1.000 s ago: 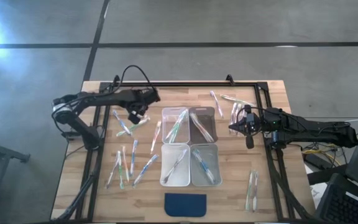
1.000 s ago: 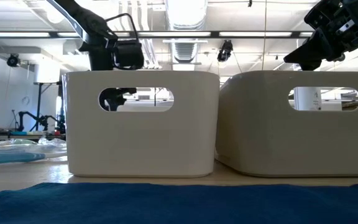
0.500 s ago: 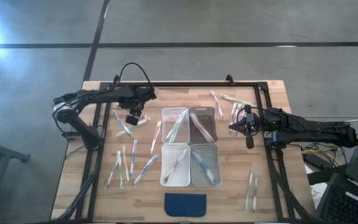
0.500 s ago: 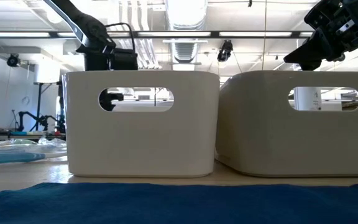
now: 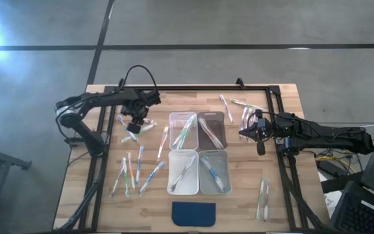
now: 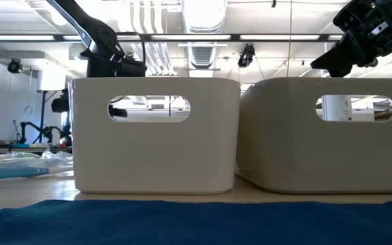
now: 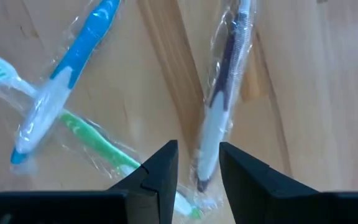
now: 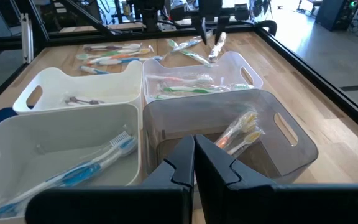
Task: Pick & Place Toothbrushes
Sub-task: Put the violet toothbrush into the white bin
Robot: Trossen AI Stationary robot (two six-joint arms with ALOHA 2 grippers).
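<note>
Many wrapped toothbrushes lie flat on the wooden table: a left group point(image 5: 132, 170), some at the far right point(image 5: 237, 110), two at the near right point(image 5: 262, 197). More lie in the four bins point(image 5: 198, 154). My left gripper point(image 5: 135, 125) points down over the left group, open. In its wrist view its fingers point(image 7: 199, 171) stand on either side of the near end of a purple-and-white toothbrush point(image 7: 224, 93), which lies on the table beside a blue one point(image 7: 61, 93) and a green one point(image 7: 95, 140). My right gripper point(image 5: 242, 133) hangs shut just right of the bins.
A dark blue pad point(image 5: 193, 213) lies at the near edge, in front of the bins. A black frame rail point(image 5: 102, 162) runs along the table's left side and another point(image 5: 284, 175) along its right. In the low view the two near bins point(image 6: 156, 136) hide the table behind them.
My left gripper has gone toward the table's left edge, away from the bins, and a little down over the loose toothbrushes. It has rolled about its wrist on the way. Its finger gap looks the same.
</note>
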